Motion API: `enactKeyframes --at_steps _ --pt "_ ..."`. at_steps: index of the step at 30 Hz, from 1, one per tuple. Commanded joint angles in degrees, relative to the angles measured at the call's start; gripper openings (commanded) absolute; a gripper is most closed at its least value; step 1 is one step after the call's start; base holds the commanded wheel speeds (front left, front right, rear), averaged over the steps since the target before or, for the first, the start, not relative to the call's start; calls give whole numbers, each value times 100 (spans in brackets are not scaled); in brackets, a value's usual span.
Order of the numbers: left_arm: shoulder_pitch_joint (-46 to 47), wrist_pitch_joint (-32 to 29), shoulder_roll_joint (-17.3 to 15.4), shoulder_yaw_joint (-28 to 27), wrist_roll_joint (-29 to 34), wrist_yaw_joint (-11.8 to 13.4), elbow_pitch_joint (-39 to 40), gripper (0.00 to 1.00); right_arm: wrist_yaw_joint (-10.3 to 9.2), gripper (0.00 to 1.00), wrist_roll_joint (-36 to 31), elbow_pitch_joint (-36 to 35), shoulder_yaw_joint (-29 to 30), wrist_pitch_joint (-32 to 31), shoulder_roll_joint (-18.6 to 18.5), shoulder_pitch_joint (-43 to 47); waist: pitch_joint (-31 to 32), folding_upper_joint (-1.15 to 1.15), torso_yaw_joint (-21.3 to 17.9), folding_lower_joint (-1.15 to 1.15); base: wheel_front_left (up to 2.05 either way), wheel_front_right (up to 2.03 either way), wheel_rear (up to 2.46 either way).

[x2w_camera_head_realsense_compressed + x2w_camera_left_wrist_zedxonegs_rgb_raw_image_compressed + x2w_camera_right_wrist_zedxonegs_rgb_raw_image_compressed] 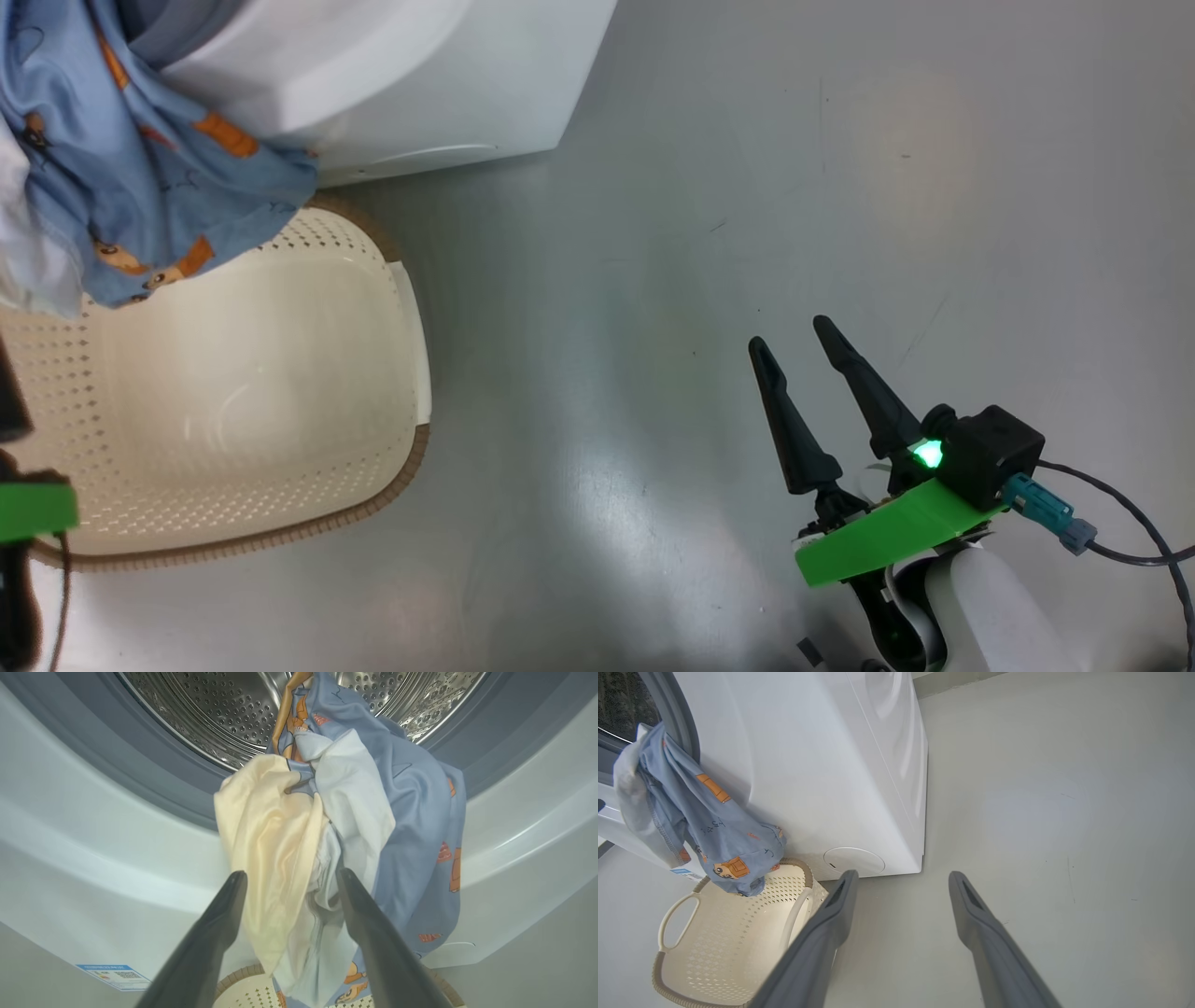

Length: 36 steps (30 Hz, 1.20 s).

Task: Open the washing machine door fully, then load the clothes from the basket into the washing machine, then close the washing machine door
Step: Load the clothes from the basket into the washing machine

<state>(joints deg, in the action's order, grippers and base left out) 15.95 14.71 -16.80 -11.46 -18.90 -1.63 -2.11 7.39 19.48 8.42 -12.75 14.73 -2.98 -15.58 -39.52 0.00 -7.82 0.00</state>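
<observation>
The clothes [140, 187], light-blue fabric with orange prints and pale lining, hang out of the washing machine [448, 84] over its opening's lower rim and reach down to the basket [280, 373]. In the left wrist view my left gripper [290, 875] is open, its fingers either side of the hanging clothes [364, 812], just below the steel drum [210, 709]. My right gripper [789, 334] is open and holds nothing, well above the floor to the right of the basket. The right wrist view has the clothes [714, 826] draped above the basket [738, 933]. The washing machine door is out of view.
Apart from the cloth's hanging end, the cream basket holds nothing. A blue sticker [114, 975] sits low on the machine's front. Bare grey floor [840, 187] stretches right of the machine and basket. A cable [1130, 523] trails from my right wrist.
</observation>
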Motion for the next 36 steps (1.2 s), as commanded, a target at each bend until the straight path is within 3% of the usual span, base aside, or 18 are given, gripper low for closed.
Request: enactKeyframes --at_steps 1,19,36 --pt "-157 29 -140 -226 54 -14 90 100 10 100 -111 -89 -132 27 11 56 2 0 7 0 0 0 0" --pt "-1068 29 361 -229 340 -343 -382 100 10 100 -148 -58 -150 27 11 7 -8 0 21 0 0 0 0" --pt "-1320 29 540 -377 487 -456 -628 100 10 100 -157 -13 -126 27 11 28 64 0 5 0 0 0 0"
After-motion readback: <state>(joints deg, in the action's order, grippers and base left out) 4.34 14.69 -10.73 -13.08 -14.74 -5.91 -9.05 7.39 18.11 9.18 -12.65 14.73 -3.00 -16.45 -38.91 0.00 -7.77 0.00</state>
